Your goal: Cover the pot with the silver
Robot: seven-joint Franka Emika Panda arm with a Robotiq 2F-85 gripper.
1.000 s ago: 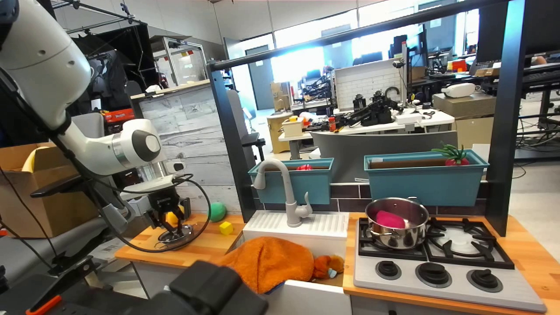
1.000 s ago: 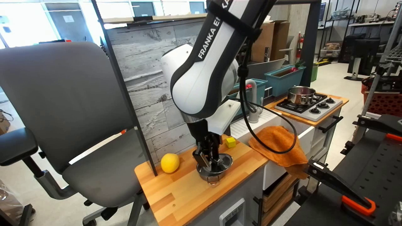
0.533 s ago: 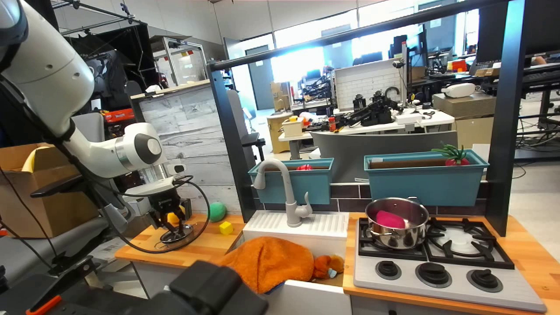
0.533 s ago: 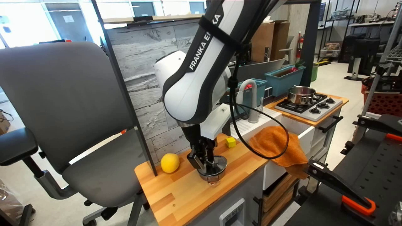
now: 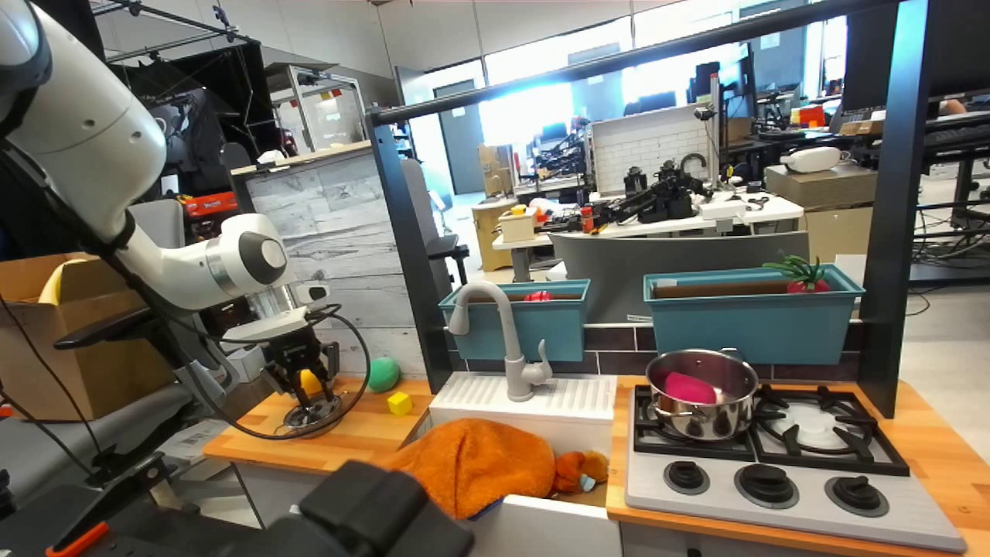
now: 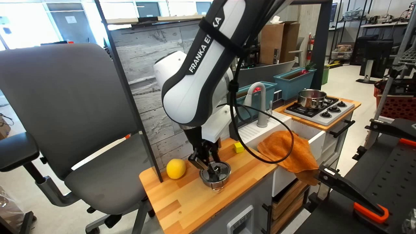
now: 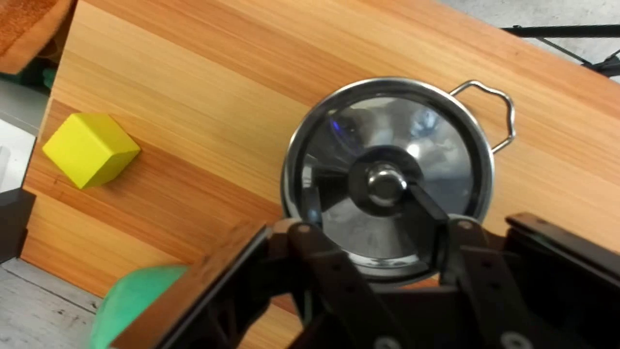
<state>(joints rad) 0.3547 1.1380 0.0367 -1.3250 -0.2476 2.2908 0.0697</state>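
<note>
The pot point(image 5: 700, 418) is shiny metal with a pink item inside. It stands on the stove's left burner, without a lid, and also shows in an exterior view point(image 6: 311, 99). A silver lid point(image 7: 436, 160) with a round knob point(image 7: 386, 186) lies on a small metal vessel point(image 6: 215, 185) with a wire handle, on the wooden counter. My gripper point(image 7: 361, 190) is over this lid, as both exterior views show point(image 5: 313, 404) point(image 6: 213, 166). Its fingers are spread, one each side of the knob. The right finger is very close to the knob; I cannot tell whether it touches.
A yellow cube point(image 7: 89, 148), a green ball point(image 7: 135, 300) and a yellow ball point(image 6: 175, 168) lie on the counter. An orange towel point(image 5: 479, 464) hangs over the sink between counter and stove point(image 5: 727, 480). The faucet point(image 5: 506, 333) stands up behind it.
My gripper has shifted left in an exterior view. The lid looked tilted and off-centre a second ago and now lies nearly level. The small vessel has slid slightly. The pot has not moved.
</note>
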